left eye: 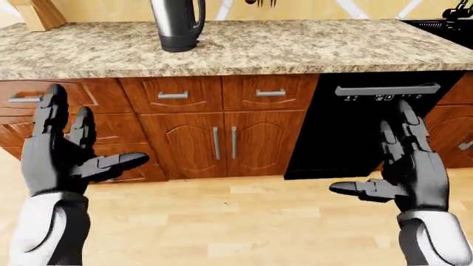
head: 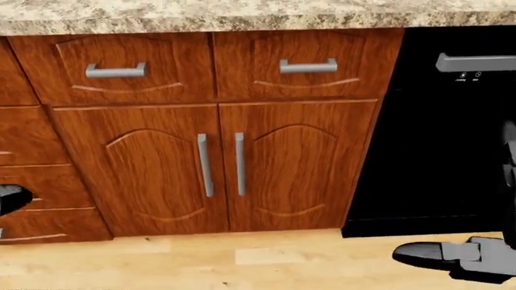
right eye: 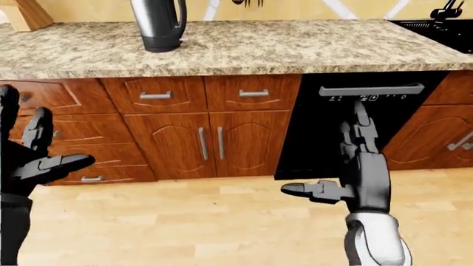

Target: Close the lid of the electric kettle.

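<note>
I note the electric kettle (left eye: 177, 25) upright on the countertop (left eye: 281, 47), above and between both raised hands, my left hand (left eye: 62, 158) nearer, right hand (left eye: 406, 172) well apart, fingers spread.

Speckled granite worktop (left eye: 295, 50) across the top of the left-eye view, above wooden cabinets. Kettle (left eye: 177, 25) upright on it about midway between the front and far edges, left of centre, top cut off by the frame. Wooden block (left eye: 38, 14) at the far left corner, tilted, only partly in view. Dark sink (left eye: 443, 27) set in at the far right.
</note>
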`<state>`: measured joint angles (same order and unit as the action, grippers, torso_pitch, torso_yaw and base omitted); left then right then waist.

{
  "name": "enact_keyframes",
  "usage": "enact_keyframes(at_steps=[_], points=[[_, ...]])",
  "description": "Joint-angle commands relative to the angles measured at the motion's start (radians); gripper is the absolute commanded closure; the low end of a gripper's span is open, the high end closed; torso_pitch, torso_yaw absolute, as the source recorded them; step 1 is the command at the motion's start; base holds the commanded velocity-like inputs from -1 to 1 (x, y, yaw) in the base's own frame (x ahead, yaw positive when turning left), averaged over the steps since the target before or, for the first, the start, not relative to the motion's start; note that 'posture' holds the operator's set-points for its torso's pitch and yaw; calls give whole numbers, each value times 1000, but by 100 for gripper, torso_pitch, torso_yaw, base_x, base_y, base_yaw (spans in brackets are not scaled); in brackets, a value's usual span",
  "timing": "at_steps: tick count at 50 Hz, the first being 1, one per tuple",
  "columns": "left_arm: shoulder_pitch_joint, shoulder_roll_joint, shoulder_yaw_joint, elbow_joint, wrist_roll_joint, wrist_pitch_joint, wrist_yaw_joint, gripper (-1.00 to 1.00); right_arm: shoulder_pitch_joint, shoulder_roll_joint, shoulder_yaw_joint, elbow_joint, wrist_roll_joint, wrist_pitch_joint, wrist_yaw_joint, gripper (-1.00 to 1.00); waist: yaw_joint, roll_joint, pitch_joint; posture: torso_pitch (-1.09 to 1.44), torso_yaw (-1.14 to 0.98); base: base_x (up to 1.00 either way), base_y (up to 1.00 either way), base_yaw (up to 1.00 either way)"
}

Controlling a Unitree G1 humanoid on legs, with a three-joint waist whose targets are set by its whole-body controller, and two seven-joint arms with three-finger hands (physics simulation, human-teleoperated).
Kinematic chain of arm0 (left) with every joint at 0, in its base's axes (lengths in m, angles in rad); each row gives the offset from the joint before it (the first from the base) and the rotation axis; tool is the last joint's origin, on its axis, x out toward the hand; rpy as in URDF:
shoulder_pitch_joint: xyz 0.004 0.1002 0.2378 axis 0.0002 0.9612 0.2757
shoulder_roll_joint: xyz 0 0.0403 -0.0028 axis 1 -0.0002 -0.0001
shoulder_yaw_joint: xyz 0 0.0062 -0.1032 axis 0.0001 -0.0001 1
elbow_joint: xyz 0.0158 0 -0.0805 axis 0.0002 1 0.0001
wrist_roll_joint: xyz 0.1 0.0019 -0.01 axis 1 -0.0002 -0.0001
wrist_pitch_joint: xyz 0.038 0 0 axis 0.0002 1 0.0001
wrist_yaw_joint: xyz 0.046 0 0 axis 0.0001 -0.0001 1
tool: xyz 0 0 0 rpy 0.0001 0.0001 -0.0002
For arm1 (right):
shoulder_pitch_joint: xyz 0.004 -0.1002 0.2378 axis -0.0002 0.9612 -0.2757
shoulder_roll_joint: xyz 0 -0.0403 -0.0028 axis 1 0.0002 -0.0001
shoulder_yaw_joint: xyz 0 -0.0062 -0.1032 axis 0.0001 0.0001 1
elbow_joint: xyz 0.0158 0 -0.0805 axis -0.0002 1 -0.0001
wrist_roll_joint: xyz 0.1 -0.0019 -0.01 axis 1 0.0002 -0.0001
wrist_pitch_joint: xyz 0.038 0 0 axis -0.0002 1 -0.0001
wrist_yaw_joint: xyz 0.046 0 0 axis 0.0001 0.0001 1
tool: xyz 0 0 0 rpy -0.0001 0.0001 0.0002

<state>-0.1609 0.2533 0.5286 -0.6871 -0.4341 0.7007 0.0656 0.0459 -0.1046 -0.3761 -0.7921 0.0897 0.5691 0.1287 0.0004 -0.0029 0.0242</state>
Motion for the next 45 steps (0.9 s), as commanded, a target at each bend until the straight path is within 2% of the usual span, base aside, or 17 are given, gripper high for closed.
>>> enact_keyframes(at_steps=[1, 4, 5, 6, 7, 11, 16, 24, 26, 28, 32, 33, 34, 35, 36, 39, 45], points=[[-41, 70, 78, -86, -130, 83, 67, -100, -38, -23, -77, -125, 43, 103, 19, -100, 0, 5, -16, 0, 0, 0, 0, 0], [-67, 168, 191, -108, -238, 137, 126, -100, -72, -48, -154, -211, 94, 204, 26, -100, 0, 8, -4, 0, 0, 0, 0, 0], [-52, 207, 205, -100, -213, 115, 123, -100, -88, -64, -184, -243, 122, 249, 25, -100, 0, 10, -2, 0, 0, 0, 0, 0], [-55, 250, 269, -79, -234, 120, 124, -100, -98, -114, -250, -252, 189, 269, 10, -100, 0, 12, 0, 0, 0, 0, 0, 0], [-52, 268, 288, -71, -254, 120, 128, -100, -90, -152, -277, -254, 248, 274, -23, -100, 0, 13, 1, 0, 0, 0, 0, 0], [-47, 344, 382, -42, -325, 115, 176, -100, -24, -279, -348, -255, 434, 248, -150, -100, 2, 13, 13, 0, 0, 0, 0, 0], [-15, 392, 426, -8, -332, 82, 175, -100, 48, -399, -405, -255, 582, 212, -262, -100, 3, 9, 24, 0, 0, 0, 0, 0], [20, 445, 524, 51, -322, 51, 150, -100, 126, -500, -541, -255, 738, 188, -326, -100, 2, 3, 32, 0, 0, 0, 0, 0], [32, 443, 526, 60, -300, 36, 134, -100, 135, -526, -558, -255, 773, 187, -351, -100, 2, 2, 33, 0, 0, 0, 0, 0], [32, 436, 521, 62, -287, 34, 123, -100, 142, -531, -546, -255, 765, 177, -359, -100, 2, 1, 32, 0, 0, 0, 0, 0], [33, 424, 507, 54, -257, 30, 106, -100, 144, -498, -526, -255, 709, 164, -327, -100, 2, 1, 29, 0, 0, 0, 0, 0], [36, 410, 480, 49, -237, 22, 96, -100, 150, -485, -486, -255, 646, 164, -314, -100, 2, 1, 28, 0, 0, 0, 0, 0], [32, 406, 479, 47, -230, 26, 92, -100, 145, -472, -477, -255, 617, 167, -297, -100, 2, 0, 29, 0, 0, 0, 0, 0], [28, 405, 480, 44, -227, 30, 89, -100, 139, -465, -477, -255, 609, 172, -287, -100, 2, 0, 27, 0, 0, 0, 0, 0], [26, 402, 480, 44, -223, 33, 86, -100, 136, -459, -476, -255, 596, 175, -279, -100, 1, 7, 5, 0, 0, 0, 9, 0], [22, 398, 481, 43, -215, 35, 79, -100, 129, -453, -466, -255, 583, 178, -271, -100, 3, 5, 7, 0, 0, 0, 11, 0], [19, 391, 475, 47, -203, 31, 70, -100, 124, -438, -466, -255, 567, 183, -252, -100, -1, 22, 3, 0, 0, 0, 11, 0]])
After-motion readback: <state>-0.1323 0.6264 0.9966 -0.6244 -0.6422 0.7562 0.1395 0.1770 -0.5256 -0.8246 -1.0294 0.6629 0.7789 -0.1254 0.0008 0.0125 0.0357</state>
